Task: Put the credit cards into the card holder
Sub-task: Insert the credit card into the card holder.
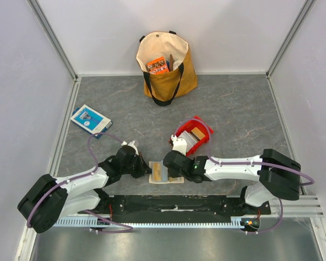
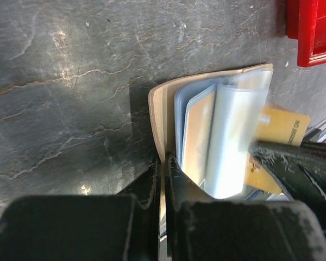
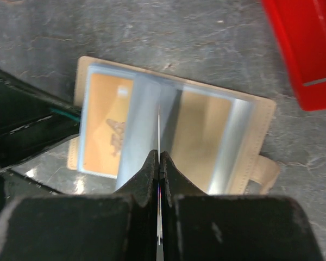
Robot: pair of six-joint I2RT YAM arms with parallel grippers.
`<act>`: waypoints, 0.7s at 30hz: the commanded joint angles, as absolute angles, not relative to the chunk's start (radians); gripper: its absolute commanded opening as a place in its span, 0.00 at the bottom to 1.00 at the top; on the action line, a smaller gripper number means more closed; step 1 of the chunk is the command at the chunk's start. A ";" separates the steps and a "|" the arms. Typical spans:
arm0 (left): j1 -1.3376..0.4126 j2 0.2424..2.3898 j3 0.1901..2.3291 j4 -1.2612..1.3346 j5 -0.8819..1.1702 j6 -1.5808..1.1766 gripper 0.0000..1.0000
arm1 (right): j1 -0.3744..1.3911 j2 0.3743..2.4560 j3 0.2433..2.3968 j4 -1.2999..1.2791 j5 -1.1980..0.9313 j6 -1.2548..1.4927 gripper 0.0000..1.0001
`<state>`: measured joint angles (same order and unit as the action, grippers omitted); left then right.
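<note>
Grey, slate-veined tabletop carries the work, with a tan tote bag at the back wall and a blue-and-white box off to the left. Between the two arms the card holder lies open and flat, its clear sleeves fanned upward. The left fingers are closed on the beige cover edge, pinning it down. The right fingers are pressed together on what looks like a golden-orange card, seen edge-on and poised over the middle sleeves; whether its tip has entered a slot cannot be told.

Judging by this, the task is partly done. An orange-brown card sits inside the left sleeve, and the sleeve on the other side shows tan behind the plastic, though that may be card or lining. More credit cards stand in the red tray just beyond the holder, so the card in hand and those in the tray are yet to be slotted.
</note>
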<state>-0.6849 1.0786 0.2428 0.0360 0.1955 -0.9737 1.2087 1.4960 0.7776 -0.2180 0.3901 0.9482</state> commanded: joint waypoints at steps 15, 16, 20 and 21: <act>-0.687 1.112 0.210 0.074 0.199 -0.948 0.02 | 1.207 1.419 0.778 -0.051 0.327 0.940 0.00; -0.689 1.112 0.204 0.077 0.201 -0.950 0.02 | 1.195 1.410 0.760 -0.046 0.322 0.951 0.00; -0.687 1.114 0.190 0.089 0.204 -0.953 0.02 | 1.160 1.401 0.692 -0.009 0.284 0.991 0.00; -0.689 1.114 0.189 0.089 0.201 -0.953 0.02 | 1.160 1.393 0.672 -0.006 0.291 0.992 0.00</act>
